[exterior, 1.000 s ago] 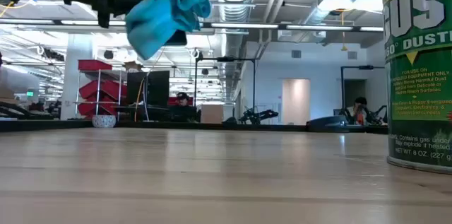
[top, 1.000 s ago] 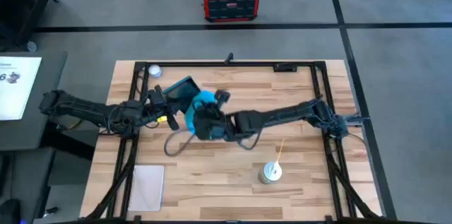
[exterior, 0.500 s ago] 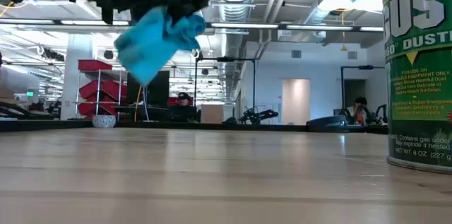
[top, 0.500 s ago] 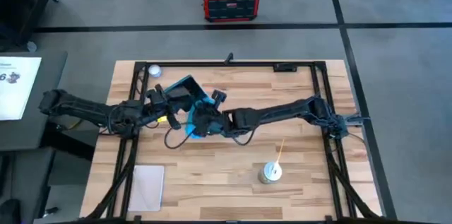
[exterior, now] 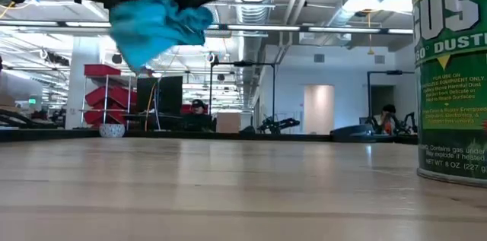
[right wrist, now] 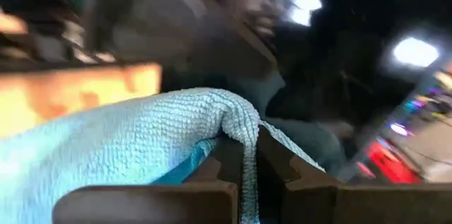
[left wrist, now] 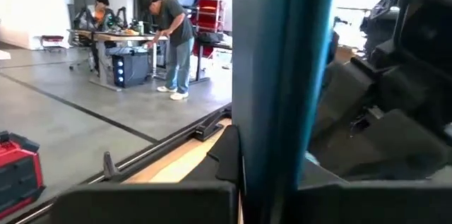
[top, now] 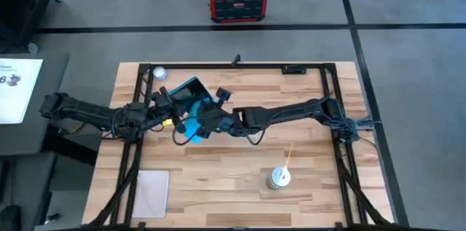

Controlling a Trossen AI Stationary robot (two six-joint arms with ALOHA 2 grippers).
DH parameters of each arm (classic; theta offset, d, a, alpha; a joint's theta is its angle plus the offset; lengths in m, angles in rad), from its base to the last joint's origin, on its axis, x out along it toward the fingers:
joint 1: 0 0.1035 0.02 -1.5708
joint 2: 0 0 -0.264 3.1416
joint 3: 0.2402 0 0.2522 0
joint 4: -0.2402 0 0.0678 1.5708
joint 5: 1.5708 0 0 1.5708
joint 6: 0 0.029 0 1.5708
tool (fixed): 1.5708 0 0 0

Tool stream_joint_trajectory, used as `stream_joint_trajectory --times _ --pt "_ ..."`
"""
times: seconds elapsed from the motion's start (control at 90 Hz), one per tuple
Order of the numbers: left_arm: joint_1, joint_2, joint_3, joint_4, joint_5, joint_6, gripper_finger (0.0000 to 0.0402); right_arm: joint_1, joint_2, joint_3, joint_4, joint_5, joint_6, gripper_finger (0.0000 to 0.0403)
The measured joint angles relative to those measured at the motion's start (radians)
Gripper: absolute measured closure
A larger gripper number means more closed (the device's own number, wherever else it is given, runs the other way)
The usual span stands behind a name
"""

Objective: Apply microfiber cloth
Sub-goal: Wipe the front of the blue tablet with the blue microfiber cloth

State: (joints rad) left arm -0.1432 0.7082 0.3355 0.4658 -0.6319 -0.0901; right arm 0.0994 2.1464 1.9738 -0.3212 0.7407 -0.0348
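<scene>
Microfiber cloth point(top: 194, 126), sky-blue, soft and limp, hangs bunched in your right gripper point(top: 202, 123), clenched on a fold, beside the dark glossy tablet point(top: 186, 92) your left gripper point(top: 172, 106) grasps.

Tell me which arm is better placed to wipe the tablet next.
The right: its gripper is shut on the microfiber cloth, right beside the tablet, which the left gripper holds up off the table.
</scene>
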Motion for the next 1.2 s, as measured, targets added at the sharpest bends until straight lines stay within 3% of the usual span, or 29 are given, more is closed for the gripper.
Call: stream_joint_trajectory --times 0.078,0.256,0.378,0.522,0.711,0.844,1.1,1.2 --pt "0.0 0.0 0.0 0.001 -0.001 0.002 0.0401 0.004 0.0 0.0 -0.007 0.01 -0.024 0.0403" --pt "0.0 0.001 0.0 -0.007 -0.005 0.0 0.0401 0.0 -0.013 0.001 -0.176 0.141 -0.011 0.0403" --pt "0.0 0.0 0.0 0.0 -0.015 0.0 0.0401 -0.014 -0.039 0.001 -0.218 0.159 0.023 0.0403" --pt "0.0 0.0 0.0 -0.006 -0.011 0.001 0.0401 -0.009 -0.038 0.001 -0.13 0.106 0.006 0.0403" --pt "0.0 0.001 0.0 -0.008 0.007 0.003 0.0401 0.0 0.012 0.002 0.029 -0.057 0.001 0.0403" --pt "-0.001 0.0 0.0 -0.005 0.015 0.003 0.0401 0.008 0.019 0.002 0.045 -0.073 0.0 0.0403" --pt "0.0 0.001 0.0 -0.014 -0.005 0.002 0.0401 -0.007 -0.034 0.001 -0.187 0.109 0.019 0.0403" --pt "0.0 0.0 0.0 -0.018 -0.01 0.0 0.0401 -0.015 -0.05 0.002 -0.211 0.121 0.048 0.0403"
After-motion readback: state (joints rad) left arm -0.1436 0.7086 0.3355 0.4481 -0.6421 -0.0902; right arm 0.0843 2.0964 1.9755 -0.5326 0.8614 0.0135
